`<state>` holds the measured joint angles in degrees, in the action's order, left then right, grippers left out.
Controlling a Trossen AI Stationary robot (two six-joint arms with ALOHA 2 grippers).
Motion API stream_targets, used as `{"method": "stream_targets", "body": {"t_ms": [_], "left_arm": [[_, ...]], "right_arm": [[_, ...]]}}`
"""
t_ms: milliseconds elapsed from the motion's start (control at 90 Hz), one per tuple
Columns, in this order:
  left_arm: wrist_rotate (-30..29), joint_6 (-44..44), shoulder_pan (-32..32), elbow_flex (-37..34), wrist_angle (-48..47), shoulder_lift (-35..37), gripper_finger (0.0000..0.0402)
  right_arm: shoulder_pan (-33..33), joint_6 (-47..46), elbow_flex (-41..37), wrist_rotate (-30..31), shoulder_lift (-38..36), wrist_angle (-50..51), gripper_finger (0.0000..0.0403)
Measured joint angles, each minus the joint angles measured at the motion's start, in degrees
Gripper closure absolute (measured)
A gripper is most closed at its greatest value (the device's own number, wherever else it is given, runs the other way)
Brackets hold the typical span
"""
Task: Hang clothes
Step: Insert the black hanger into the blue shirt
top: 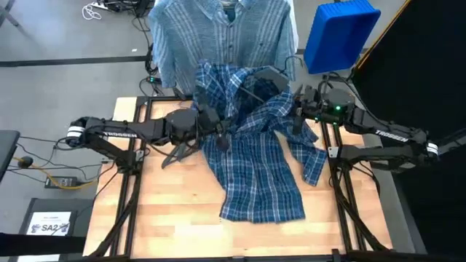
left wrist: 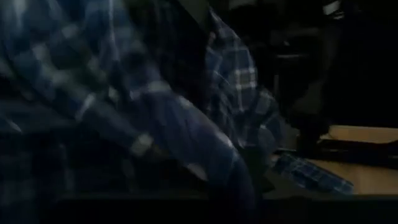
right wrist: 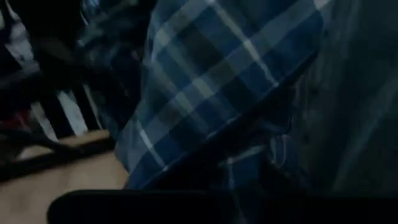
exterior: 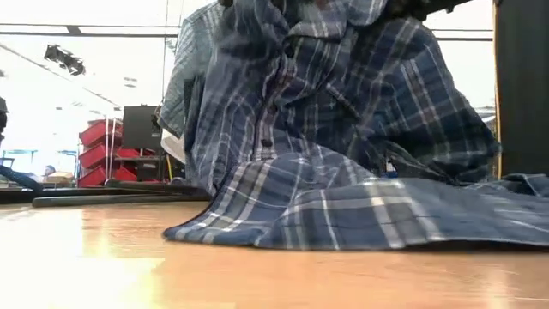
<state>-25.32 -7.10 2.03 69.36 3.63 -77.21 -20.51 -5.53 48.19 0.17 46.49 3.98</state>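
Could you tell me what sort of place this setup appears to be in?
Probably a robotics lab or workshop: a wooden table on a dark frame, cables on the grey floor, a blue bin, and red storage bins in the room behind.

Two shirts: one plaid shirt [top: 255, 153], one striped shirt [top: 218, 33]; one blue bin [top: 341, 33]

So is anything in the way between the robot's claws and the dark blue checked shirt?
Nothing visible. The left gripper and the right gripper are already against the dark blue plaid shirt, one on each side of its raised collar end; the cloth hides their fingers.
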Motion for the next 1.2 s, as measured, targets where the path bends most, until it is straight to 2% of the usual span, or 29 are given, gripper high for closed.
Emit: {"method": "stream_targets", "body": {"t_ms": [211,367,467,567,800,1022,1200], "left_arm": [[0.32,-0.82,3.26,2.46,-0.49,-0.02,0.0253],[0.4,-4.71,6.21,6.82,-0.66,-0.04,0.017],[-0.5,-7.82,7.95,10.62,-0.8,-0.07,0.013],[-0.85,-11.31,9.53,14.45,-1.27,-0.07,0.0104],[-0.79,-15.16,12.69,18.7,-1.37,-0.04,0.0092],[-0.53,-14.88,12.96,15.36,-3.37,-4.56,0.0109],[-0.85,-14.33,10.3,12.93,-3.11,-10.29,0.0127]], "right_arm": [[5.61,1.26,5.69,2.45,-0.01,-0.57,0.0403],[9.67,4.14,9.76,7.11,0.02,-0.9,0.0403],[11.77,6.21,12.29,9.61,0.06,-2.27,0.0403],[14.15,8.65,12.86,11.14,0.06,-7.87,0.0403],[17.23,15.89,12.95,14.54,0.02,-18.83,0.0403],[17.42,19.29,12.95,14.58,2.09,-23.03,0.0402],[17.42,20.37,12.93,12.87,3.64,-22.6,0.0402]]}}
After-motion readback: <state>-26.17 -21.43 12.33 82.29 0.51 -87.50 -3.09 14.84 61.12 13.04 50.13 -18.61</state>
